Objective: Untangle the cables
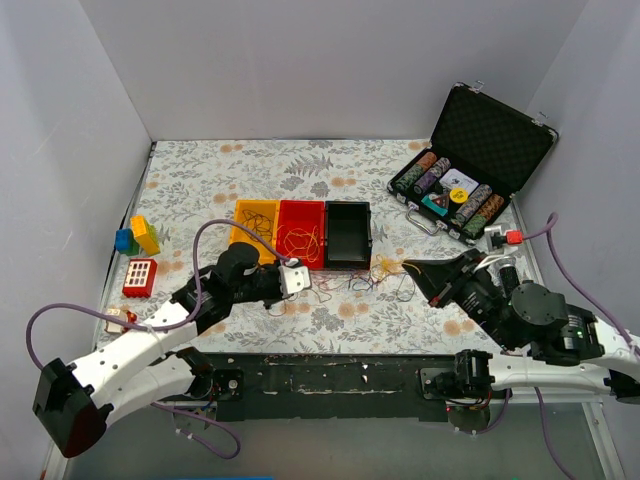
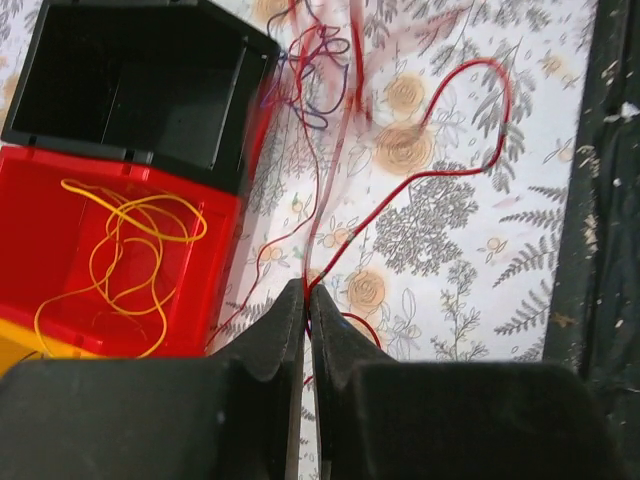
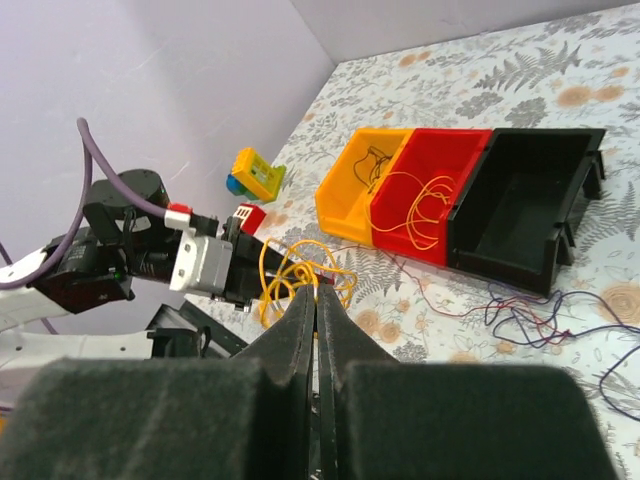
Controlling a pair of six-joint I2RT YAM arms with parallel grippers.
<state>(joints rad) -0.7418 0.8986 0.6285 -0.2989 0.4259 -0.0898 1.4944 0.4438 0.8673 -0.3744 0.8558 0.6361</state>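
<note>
Presently a red wire [image 2: 450,172] is pinched between the pressed-together fingers of the left claw [image 2: 305,300], just in front of the red bin [image 3: 400,232]. The right claw [image 3: 316,300] is likewise pressed together, with an orange-yellow clump [image 3: 295,270] right at its tips; whether strands are actually caught there cannot be told. The rest of the cables [image 1: 365,282] lie on the worktop [image 1: 200,170] between the two claws, in front of the bins. Among them, dark purple strands [image 3: 530,320] are mixed with the red wire.

For the step to be done well, the red wire should probably be drawn away slowly and low, along its own run, so that the loop is slid out rather than a knot tightened. The clump is best anchored on the other side, and the pull eased if the dark strands are dragged along.

Yellow wires [image 2: 120,250] are held in the red bin. A dark wire [image 3: 375,160] is seen in the yellow bin [image 3: 340,215]. Nothing can be seen in the black bin [image 3: 500,262]. Farther right, poker chips [image 1: 440,180] are held in an open case [image 1: 495,130].
</note>
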